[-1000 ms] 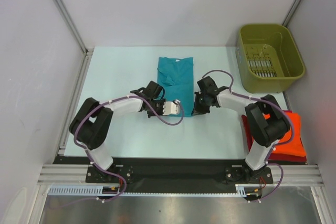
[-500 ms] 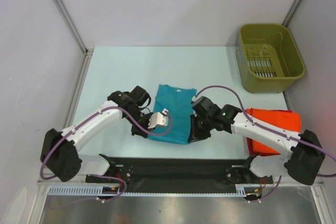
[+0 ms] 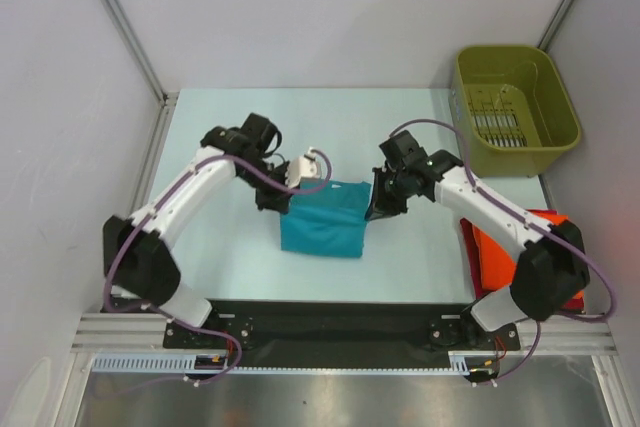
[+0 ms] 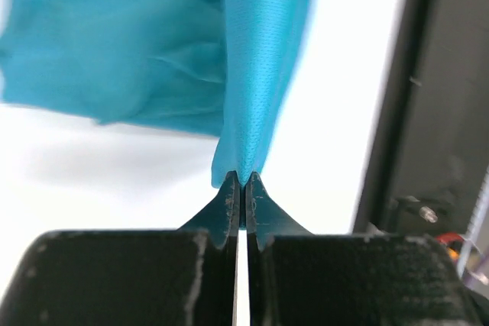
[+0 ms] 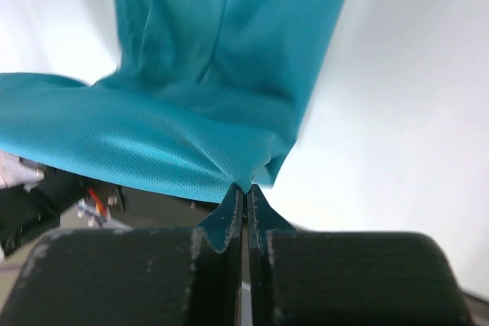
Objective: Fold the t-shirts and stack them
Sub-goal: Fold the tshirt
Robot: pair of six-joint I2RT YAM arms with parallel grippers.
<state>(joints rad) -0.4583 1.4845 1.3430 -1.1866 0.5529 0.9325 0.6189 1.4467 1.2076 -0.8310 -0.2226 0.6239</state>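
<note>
The left tool [image 4: 241, 182] and right tool [image 5: 246, 190] each pinched tight an edge of the teal t-shirt [image 3: 322, 229] over the pale bench [image 3: 230, 252].

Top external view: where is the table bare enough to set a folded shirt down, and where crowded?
Bare: the far strip of table beyond the teal t-shirt, left of the olive-green bin. Crowded: the near right corner, under the orange-red t-shirt.

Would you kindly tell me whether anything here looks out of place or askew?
Nothing stands out. The left gripper and right gripper each pinch the teal t-shirt at its near corners, and the olive bin stands upright.
</note>
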